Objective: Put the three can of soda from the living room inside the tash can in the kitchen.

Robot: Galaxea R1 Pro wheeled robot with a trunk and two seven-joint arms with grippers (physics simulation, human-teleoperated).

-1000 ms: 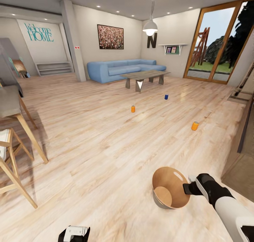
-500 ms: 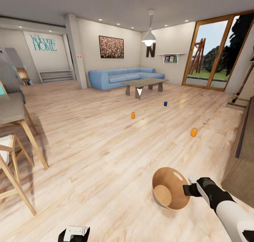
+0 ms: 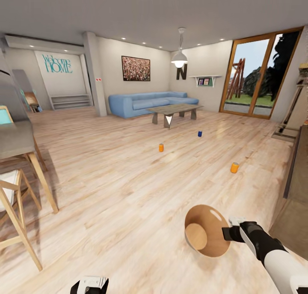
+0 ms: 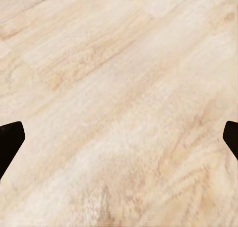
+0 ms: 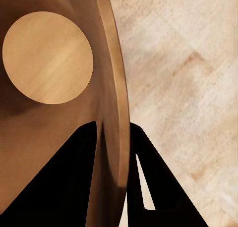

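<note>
Right pincer (image 3: 225, 233) clamped on the rim of the tash can (image 3: 205, 238): in the right wrist view one finger (image 5: 59, 187) sits inside the wall, the other outside, the rim (image 5: 116, 113) pinched between them. The bin hangs tilted, its coppery inside and round bottom facing the head camera, low over the wooden floor (image 3: 119, 191).

Left pincer (image 4: 119, 138) spread wide, nothing between its tips, above bare floorboards.

Three soda cans stand upright on the floor, well apart: an orange can (image 3: 161, 147) mid-room, a dark blue can (image 3: 199, 133) nearer the coffee table (image 3: 173, 111), a second orange can (image 3: 234, 167) closest to the bin.

Blue sofa (image 3: 145, 103) behind the table; glass doors (image 3: 252, 78) on the right.
</note>
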